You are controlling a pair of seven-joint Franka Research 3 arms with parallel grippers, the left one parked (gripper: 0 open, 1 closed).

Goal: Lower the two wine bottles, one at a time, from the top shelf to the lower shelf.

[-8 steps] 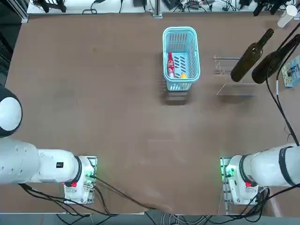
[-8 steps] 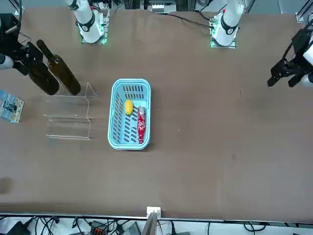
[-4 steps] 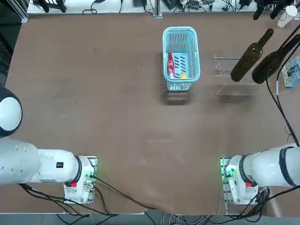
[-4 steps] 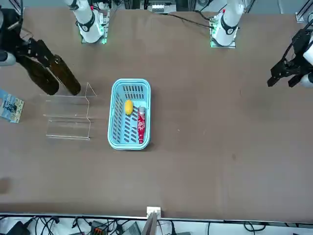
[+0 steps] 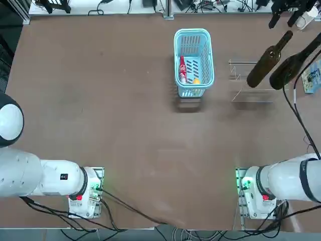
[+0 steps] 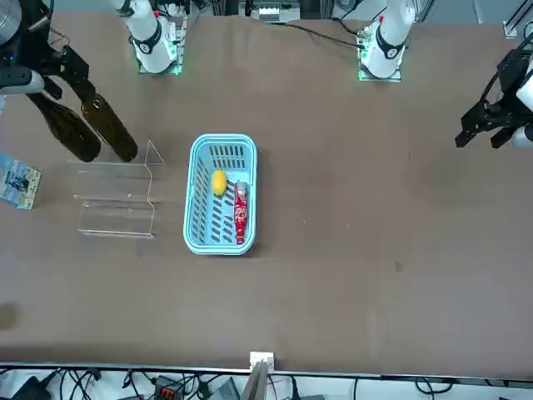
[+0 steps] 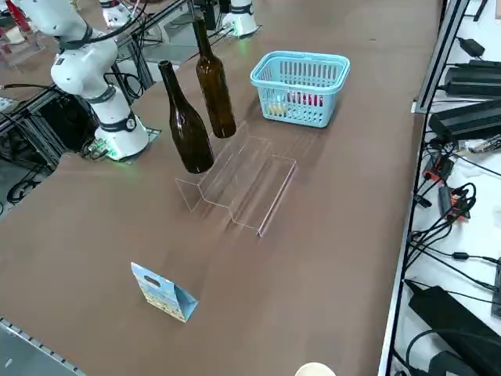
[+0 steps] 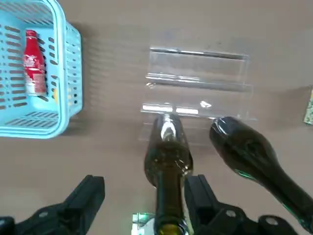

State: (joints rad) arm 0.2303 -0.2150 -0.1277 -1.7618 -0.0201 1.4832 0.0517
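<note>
Two dark olive wine bottles stand upright on the top shelf point(image 7: 225, 155) of a clear acrylic stand point(image 5: 251, 95). The inner bottle point(image 5: 267, 60) point(image 7: 215, 86) point(image 8: 168, 156) is nearer the basket; the darker outer bottle point(image 5: 292, 64) point(image 7: 188, 129) point(image 8: 249, 152) stands beside it. The lower shelf point(image 7: 262, 184) carries nothing. My right gripper point(image 5: 283, 11) point(image 6: 57, 71) point(image 8: 145, 193) is open, high up at the inner bottle's top. In the wrist view that neck lies between the fingers, close to one finger point(image 8: 198, 193); whether they touch is unclear.
A light-blue basket point(image 5: 193, 31) point(image 6: 221, 137) holding a small red bottle point(image 5: 182, 69) and a yellow item point(image 6: 219, 182) stands beside the stand. A small printed card point(image 7: 160, 291) point(image 6: 17, 181) stands on the stand's other side, near the table edge.
My right gripper has shifted from beside the outer bottle's neck over to the top of the inner bottle. Both bottles stay in place.
</note>
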